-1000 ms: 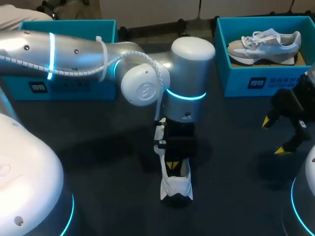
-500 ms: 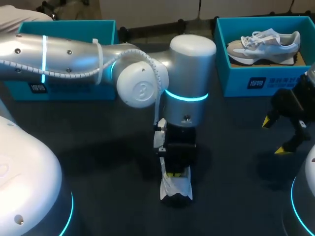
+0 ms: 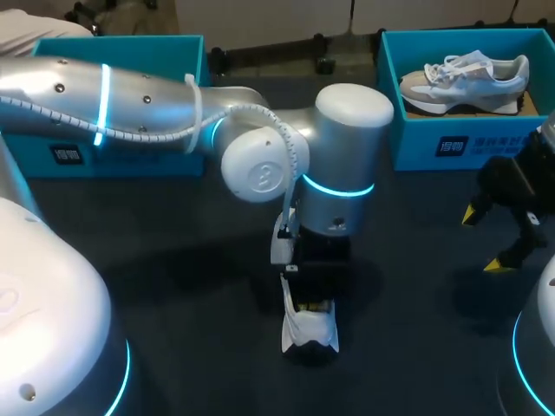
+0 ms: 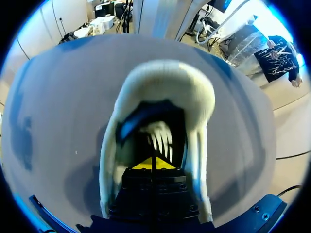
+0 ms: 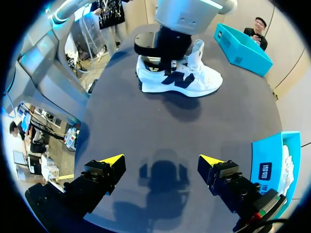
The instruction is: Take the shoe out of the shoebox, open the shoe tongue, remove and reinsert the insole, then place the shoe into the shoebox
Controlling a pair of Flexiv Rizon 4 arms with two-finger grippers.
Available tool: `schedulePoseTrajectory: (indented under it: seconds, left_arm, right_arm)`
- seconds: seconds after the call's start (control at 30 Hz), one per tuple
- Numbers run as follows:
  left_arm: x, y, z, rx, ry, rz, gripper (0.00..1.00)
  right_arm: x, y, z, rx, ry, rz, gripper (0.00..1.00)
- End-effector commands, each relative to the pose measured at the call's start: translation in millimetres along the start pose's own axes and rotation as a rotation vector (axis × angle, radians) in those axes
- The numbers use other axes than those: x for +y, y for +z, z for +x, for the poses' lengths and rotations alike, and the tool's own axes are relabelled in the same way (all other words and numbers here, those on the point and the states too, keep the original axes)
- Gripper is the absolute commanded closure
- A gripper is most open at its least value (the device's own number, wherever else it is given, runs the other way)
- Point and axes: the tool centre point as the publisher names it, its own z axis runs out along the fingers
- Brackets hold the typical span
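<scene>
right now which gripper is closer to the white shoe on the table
Left. The left gripper is down inside the opening of the white shoe; the right gripper hangs open well apart from it, near the right-hand shoebox.

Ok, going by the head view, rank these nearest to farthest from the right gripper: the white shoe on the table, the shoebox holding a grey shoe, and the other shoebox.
From the right gripper:
1. right shoebox, holding the grey shoe, just beyond it at the far right.
2. white shoe, mid-table, off to its left.
3. left shoebox, far-left corner.
</scene>
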Motion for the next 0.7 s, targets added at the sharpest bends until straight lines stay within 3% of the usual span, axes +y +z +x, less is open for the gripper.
schedulePoseTrajectory:
  seconds: [0.03, 0.17, 0.4, 0.57, 0.7]
  left_arm:
    - [11, -13, 14.0, -0.021, -0.006, -0.012, 1.0]
    - [2, -24, 17.9, -0.04, 0.005, -0.024, 1.0]
    - [-34, -28, 13.0, -0.061, 0.069, 0.008, 1.0]
    - [-45, -11, 0.0, -0.047, 0.097, 0.034, 1.0]
    - [-41, 8, -8.3, -0.025, 0.089, 0.023, 1.0]
  right_arm:
    - [0.4, 1, -0.3, 0.0, 0.0, 0.003, 0.0]
    - [0.4, 1, -0.3, 0.0, 0.0, 0.003, 0.0]
    - [0.4, 1, -0.3, 0.0, 0.0, 0.003, 0.0]
    - [0.4, 1, -0.3, 0.0, 0.0, 0.003, 0.0]
    - [0.4, 1, -0.3, 0.0, 0.0, 0.003, 0.0]
